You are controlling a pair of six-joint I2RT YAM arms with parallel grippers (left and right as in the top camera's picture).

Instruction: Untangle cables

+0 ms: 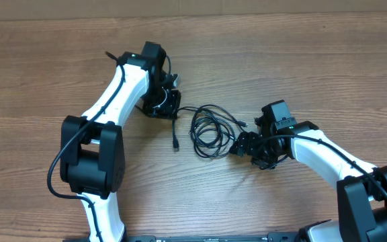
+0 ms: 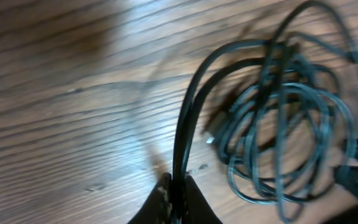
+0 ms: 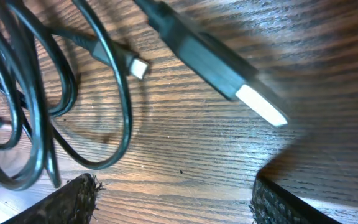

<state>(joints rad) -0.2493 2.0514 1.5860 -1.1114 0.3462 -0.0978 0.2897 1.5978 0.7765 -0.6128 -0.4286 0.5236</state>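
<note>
The cables [image 1: 210, 125] lie as a loose black tangle on the wooden table between my two grippers. Two strands run left from the tangle to my left gripper [image 1: 162, 102]. In the left wrist view that gripper [image 2: 178, 194] is shut on two thin strands of cable [image 2: 188, 112], and the coiled tangle [image 2: 284, 130] lies beyond at the right. My right gripper [image 1: 244, 144] sits at the tangle's right edge. In its wrist view the right gripper [image 3: 176, 202] stands open over bare wood, with a large flat plug [image 3: 219, 65], a small plug [image 3: 139, 67] and cable loops [image 3: 39, 118] ahead of it.
A loose cable end with a plug [image 1: 175, 144] hangs down from the strands below my left gripper. The wooden table [image 1: 301, 60] stretches around the tangle, and its far edge runs along the top of the overhead view.
</note>
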